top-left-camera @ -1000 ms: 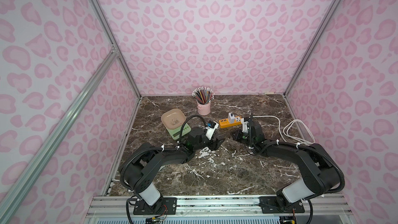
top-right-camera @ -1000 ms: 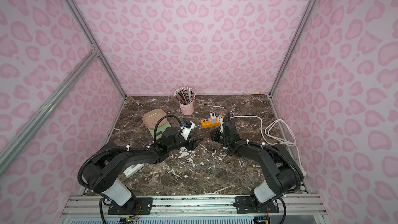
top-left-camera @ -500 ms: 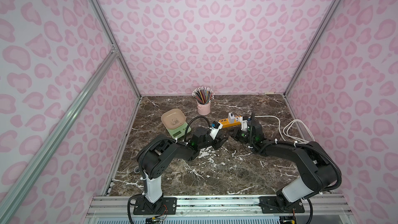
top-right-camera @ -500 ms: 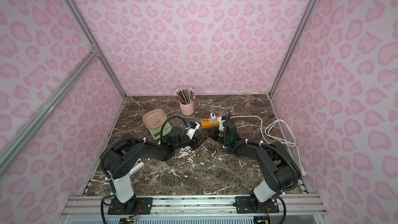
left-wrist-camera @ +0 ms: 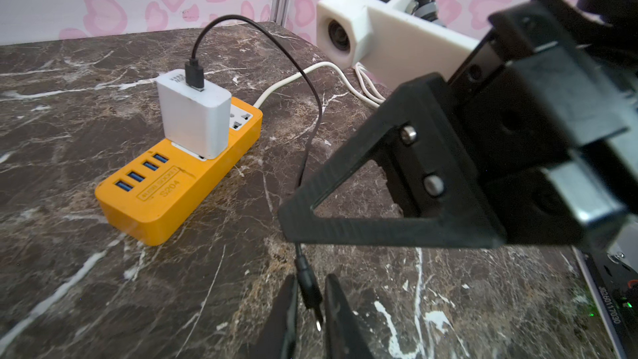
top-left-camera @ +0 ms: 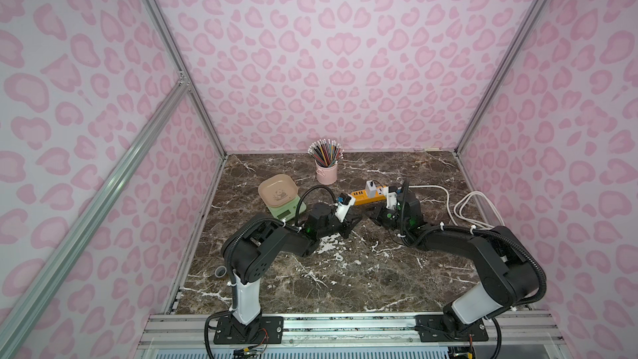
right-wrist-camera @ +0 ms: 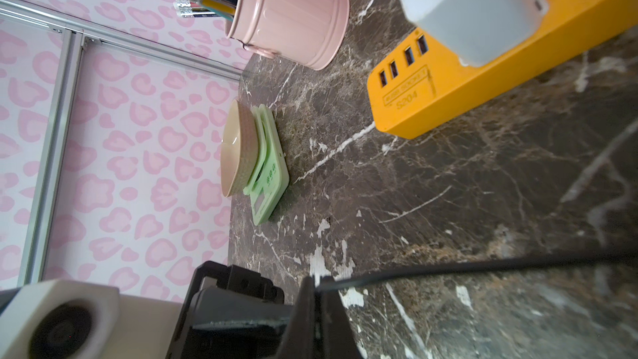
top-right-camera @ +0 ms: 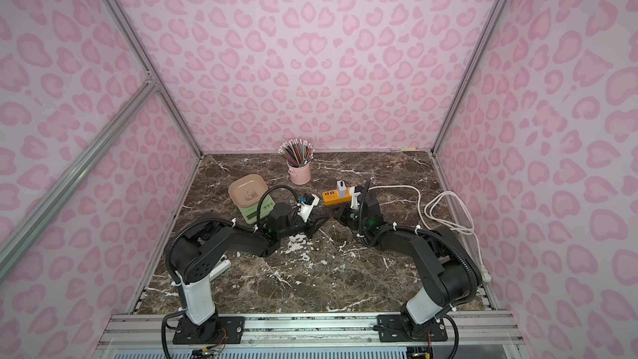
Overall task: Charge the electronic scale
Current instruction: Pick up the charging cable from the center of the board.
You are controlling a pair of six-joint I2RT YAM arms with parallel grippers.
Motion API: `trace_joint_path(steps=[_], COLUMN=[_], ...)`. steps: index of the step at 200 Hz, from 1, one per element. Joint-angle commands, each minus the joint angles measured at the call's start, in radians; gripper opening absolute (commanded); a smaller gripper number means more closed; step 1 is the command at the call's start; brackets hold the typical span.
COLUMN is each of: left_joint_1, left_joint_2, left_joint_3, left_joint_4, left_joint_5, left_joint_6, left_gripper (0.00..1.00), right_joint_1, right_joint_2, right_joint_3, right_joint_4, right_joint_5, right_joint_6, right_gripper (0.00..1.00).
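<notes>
Two grippers meet at one charging cable; the electronic scale (top-left-camera: 280, 200) stands left of centre on the marble table (top-left-camera: 345, 271).
Nearest you, the right gripper (right-wrist-camera: 316, 283) is pinched tight on the black cable (left-wrist-camera: 312, 105). Your left gripper (left-wrist-camera: 310, 279) has its jaws standing narrowly about the cable's plug (left-wrist-camera: 308, 290), and you cannot tell whether they press it. Only the left wrist view shows this plug; in both top views the grippers hide it. Beyond your left wrist, the scale's long axis runs near to far, with the display (top-left-camera: 286, 216) toward you and the tray (top-left-camera: 278, 190) at the far end. The top views give the tray's panda print, while the right wrist view gives the scale edge-on. Farther right lies the orange power strip (left-wrist-camera: 165, 188) carrying the white charger (left-wrist-camera: 193, 115), and beyond it stands the pink pencil cup (top-left-camera: 326, 170).
</notes>
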Motion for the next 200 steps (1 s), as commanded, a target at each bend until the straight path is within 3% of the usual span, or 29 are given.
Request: trace_joint_path(steps=[1, 27, 65, 91, 109, 143, 166, 182, 200], left_joint_1=[0.001, 0.004, 0.020, 0.031, 0.039, 0.050, 0.054, 0.059, 0.065], left_joint_2=[0.003, 0.002, -0.019, -0.045, -0.063, -0.082, -0.087, -0.085, -0.084], left_joint_3=[0.013, 0.017, 0.017, 0.018, 0.023, 0.077, 0.146, 0.200, 0.244], left_joint_4=[0.032, 0.028, 0.015, -0.004, -0.019, -0.140, -0.265, -0.365, -0.436], left_joint_5=[-0.005, -0.005, 0.011, 0.027, 0.048, 0.104, 0.173, 0.203, 0.224], left_joint_6=[-0.009, -0.011, 0.000, 0.018, 0.041, 0.171, 0.295, 0.366, 0.436], left_gripper=[0.15, 0.11, 0.08, 0.08, 0.08, 0.08, 0.08, 0.08, 0.08], right_joint_1=[0.000, 0.000, -0.012, -0.059, -0.122, -0.170, -0.173, -0.189, -0.253], right_joint_2=[0.001, -0.010, -0.084, -0.180, -0.261, -0.363, -0.340, -0.298, -0.270], right_joint_3=[-0.002, -0.007, -0.042, -0.100, -0.138, -0.049, 0.035, 0.099, 0.108], right_joint_4=[0.061, 0.066, 0.063, 0.038, 0.017, -0.174, -0.244, -0.300, -0.262], right_joint_5=[-0.014, -0.022, -0.031, -0.049, -0.096, -0.150, -0.233, -0.276, -0.449], right_joint_6=[0.005, -0.013, -0.069, -0.132, -0.192, -0.550, -0.871, -1.023, -1.144], right_gripper=[0.00, 0.02, 0.33, 0.43, 0.45, 0.42, 0.42, 0.40, 0.40])
